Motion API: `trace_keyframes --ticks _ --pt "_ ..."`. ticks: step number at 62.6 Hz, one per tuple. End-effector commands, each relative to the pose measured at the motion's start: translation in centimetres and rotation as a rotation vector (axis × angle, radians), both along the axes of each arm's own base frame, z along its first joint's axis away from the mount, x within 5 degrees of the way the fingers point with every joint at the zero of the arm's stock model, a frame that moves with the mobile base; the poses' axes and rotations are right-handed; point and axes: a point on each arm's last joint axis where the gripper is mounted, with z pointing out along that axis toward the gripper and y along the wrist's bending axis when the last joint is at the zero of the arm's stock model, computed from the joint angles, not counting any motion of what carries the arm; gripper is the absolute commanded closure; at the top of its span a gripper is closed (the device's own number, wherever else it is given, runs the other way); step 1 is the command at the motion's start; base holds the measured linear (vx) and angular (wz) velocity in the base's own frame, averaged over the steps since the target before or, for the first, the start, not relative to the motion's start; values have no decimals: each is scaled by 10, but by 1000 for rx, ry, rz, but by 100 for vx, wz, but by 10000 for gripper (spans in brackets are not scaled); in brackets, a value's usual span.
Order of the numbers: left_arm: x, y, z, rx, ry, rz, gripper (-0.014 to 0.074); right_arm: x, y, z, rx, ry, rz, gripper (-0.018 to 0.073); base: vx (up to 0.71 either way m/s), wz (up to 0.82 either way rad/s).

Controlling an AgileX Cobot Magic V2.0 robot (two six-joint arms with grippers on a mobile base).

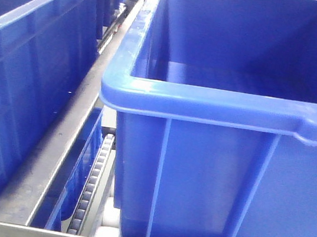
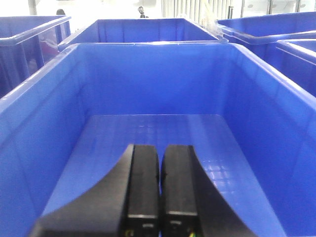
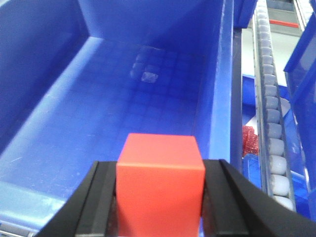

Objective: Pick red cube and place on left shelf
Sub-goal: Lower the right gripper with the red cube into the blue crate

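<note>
A red cube (image 3: 160, 185) is clamped between the two black fingers (image 3: 98, 200) of the right gripper (image 3: 160, 202), which touch its left and right faces. The cube hangs over the near end of an open blue bin (image 3: 217, 74), above the bin's pale gridded floor. Only the right wrist view shows the cube. Just past the bin's right wall, a roller track (image 3: 271, 113) of grey rollers runs away from the camera.

The left wrist view shows the left gripper (image 2: 160, 190) with its black fingers (image 2: 143, 182) pressed together and nothing between them, pointing into a deep blue bin (image 2: 148, 79). More blue bins (image 2: 143, 29) stand behind and to either side.

The front-facing view shows only the shelving: a large blue bin (image 1: 208, 102) fills the right side, a neighbouring bin (image 1: 27, 75) the left. A grey metal rail (image 1: 65, 140) and a strip of small rollers (image 1: 91, 186) lie between them
</note>
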Motion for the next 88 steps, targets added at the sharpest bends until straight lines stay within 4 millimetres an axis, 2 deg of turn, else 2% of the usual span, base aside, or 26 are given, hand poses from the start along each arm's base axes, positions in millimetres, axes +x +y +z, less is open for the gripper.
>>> trace_keyframes --ticks 1,41,48,53,64,74,81,88 --pt "-1 0 0 -15 -72 0 506 2 1 14 -9 -94 12 368 0 0" --pt "-1 0 0 -15 -72 0 506 1 1 15 -9 -93 12 368 0 0" --pt "-1 0 0 -15 -72 0 506 3 1 24 -5 -100 11 368 0 0" --pt "-1 0 0 -15 -72 0 506 8 3 40 -5 -96 9 368 0 0" --pt "-1 0 0 -15 -72 0 506 38 20 79 -30 -5 37 368 0 0" --pt "-1 0 0 -15 -72 0 506 85 50 103 -68 138 133 368 0 0" --pt "-1 0 0 -15 -72 0 506 120 68 106 -95 256 149 368 0 0" --pt "-1 0 0 -15 -72 0 506 157 84 95 -139 385 142 368 0 0"
